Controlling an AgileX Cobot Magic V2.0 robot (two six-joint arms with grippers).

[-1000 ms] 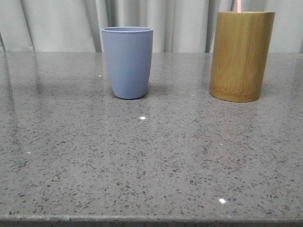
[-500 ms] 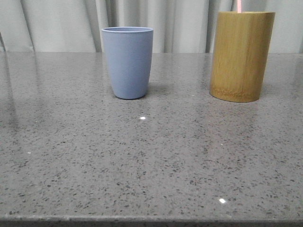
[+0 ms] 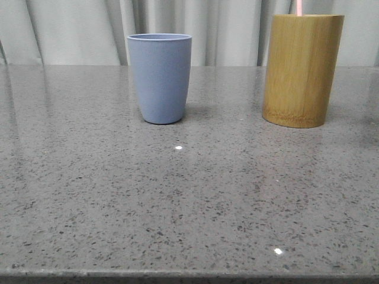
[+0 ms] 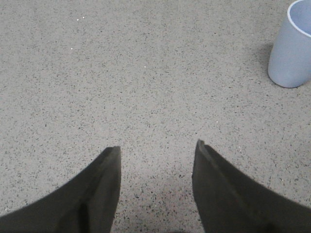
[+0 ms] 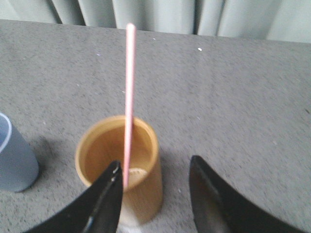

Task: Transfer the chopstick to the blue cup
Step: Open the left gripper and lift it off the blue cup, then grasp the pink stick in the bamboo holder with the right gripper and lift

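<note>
The blue cup (image 3: 160,77) stands upright at the table's back middle; it also shows at the edge of the left wrist view (image 4: 293,46) and the right wrist view (image 5: 14,155). One pale pink chopstick (image 5: 129,102) stands in the bamboo cylinder (image 5: 121,165), its tip poking above the rim in the front view (image 3: 299,7). My right gripper (image 5: 155,165) hovers open above the cylinder, the chopstick close beside one finger, inside the gap. My left gripper (image 4: 156,145) is open over bare table, holding nothing. Neither gripper shows in the front view.
The bamboo cylinder (image 3: 302,70) stands to the right of the blue cup, about a cup's width apart. The speckled grey stone table (image 3: 189,201) stretches forward to its near edge. Pale curtains (image 3: 225,29) hang behind.
</note>
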